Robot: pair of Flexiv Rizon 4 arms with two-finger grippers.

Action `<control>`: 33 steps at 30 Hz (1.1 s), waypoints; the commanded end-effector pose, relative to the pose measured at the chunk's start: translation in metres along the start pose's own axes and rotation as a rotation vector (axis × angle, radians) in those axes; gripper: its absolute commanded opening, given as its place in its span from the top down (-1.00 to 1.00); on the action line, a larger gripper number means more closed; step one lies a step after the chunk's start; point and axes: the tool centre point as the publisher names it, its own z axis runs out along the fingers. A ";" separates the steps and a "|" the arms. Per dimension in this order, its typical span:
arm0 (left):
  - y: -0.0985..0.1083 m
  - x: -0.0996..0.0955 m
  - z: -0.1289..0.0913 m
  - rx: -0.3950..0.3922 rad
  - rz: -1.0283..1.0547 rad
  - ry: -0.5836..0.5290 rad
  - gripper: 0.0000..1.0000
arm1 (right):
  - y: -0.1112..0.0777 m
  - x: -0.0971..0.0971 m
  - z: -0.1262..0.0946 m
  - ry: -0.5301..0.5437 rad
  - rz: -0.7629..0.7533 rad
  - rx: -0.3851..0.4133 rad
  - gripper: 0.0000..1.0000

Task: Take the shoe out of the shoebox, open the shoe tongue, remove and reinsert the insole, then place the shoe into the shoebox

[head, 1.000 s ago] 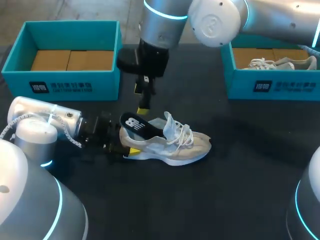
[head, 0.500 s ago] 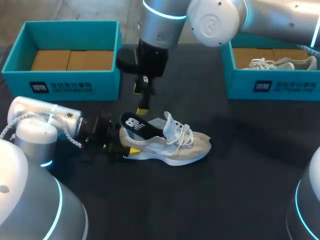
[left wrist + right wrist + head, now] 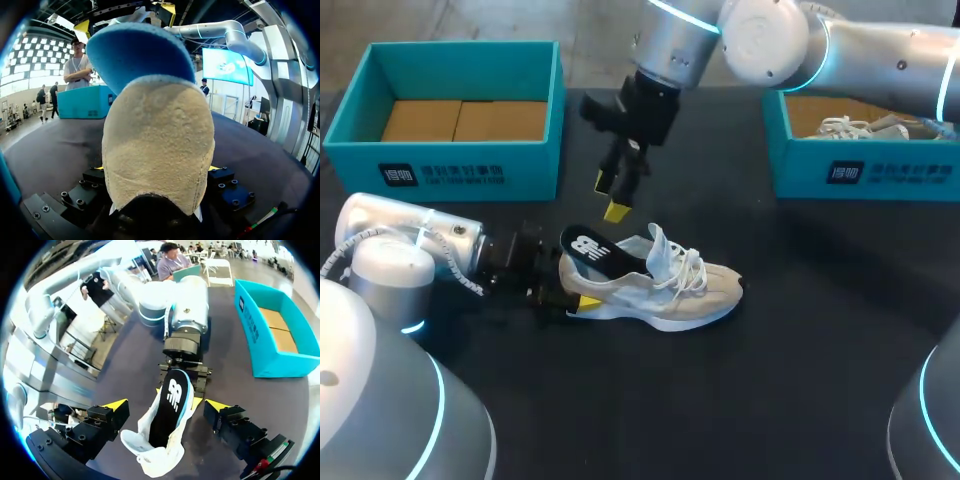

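Left gripper (image 3: pixel 568 285) clamps the shoe (image 3: pixel 665 288) at the heel, steadying it, I judge, so the right gripper (image 3: pixel 611 196) (fingers apart, overhead) can reach the insole (image 3: pixel 595 250).

A black worktop (image 3: pixel 820 350) spreads from near to far, left to right, evenly lit, with soft shadows

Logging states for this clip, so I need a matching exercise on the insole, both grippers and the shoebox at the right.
Things:
1 insole
2 left gripper
3 right gripper
4 right shoebox

States:
A open, hanging above the shoe
B holds a second shoe
C sticking up out of the shoe at its heel
D shut on the shoe's heel

Pairs: 1-C, 2-D, 3-A, 4-B
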 end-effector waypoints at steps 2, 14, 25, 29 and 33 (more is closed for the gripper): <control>0.002 -0.002 0.000 -0.002 -0.001 0.001 1.00 | 0.001 -0.009 0.007 0.061 0.016 -0.018 -1.00; 0.002 -0.002 0.000 -0.002 -0.001 0.001 1.00 | 0.000 -0.018 0.031 0.191 0.109 -0.053 -1.00; 0.002 -0.002 0.000 -0.002 -0.001 0.001 1.00 | -0.004 -0.029 0.050 0.248 0.113 -0.097 -0.25; 0.002 -0.002 0.000 -0.002 -0.001 0.001 1.00 | -0.006 -0.031 0.054 0.260 0.114 -0.111 -0.16; 0.002 -0.002 0.000 -0.002 -0.001 0.001 1.00 | -0.007 -0.031 0.059 0.277 0.116 -0.123 -0.02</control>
